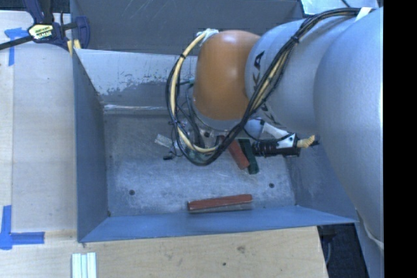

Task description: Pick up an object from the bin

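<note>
Orange wrist cover over claw, open-or-shut untellable; brown bar lies left-right along near wall.

We see a reddish-brown bar lying flat on the floor of the bin, its long side running along the front wall and just beside it. Further back, near the middle, a red stick lies aslant with a green piece at its nearer end; its far end is hidden from us. Bar and stick lie apart.

Bin floor left bare; brown bar along front wall.
</note>
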Available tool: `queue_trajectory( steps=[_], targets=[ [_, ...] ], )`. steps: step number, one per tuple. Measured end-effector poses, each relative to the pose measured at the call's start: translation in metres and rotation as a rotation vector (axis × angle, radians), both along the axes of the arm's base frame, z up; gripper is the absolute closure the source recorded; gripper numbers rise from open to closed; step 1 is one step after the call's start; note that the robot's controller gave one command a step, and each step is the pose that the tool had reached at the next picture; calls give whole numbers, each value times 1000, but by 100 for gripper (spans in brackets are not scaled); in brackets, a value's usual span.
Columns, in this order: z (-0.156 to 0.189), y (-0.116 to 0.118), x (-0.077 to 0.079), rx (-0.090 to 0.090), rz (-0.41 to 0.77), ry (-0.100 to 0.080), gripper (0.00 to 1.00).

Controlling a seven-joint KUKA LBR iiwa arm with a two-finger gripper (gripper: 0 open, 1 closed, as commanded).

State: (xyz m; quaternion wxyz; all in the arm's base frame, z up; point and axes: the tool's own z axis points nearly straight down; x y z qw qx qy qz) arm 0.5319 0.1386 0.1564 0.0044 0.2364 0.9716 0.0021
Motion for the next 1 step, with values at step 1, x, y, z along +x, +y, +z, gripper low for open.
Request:
queue_trajectory(
  steps=[1],
  targets=[
    [32, -1, 2, -1, 2, 3, 100]
  ],
)
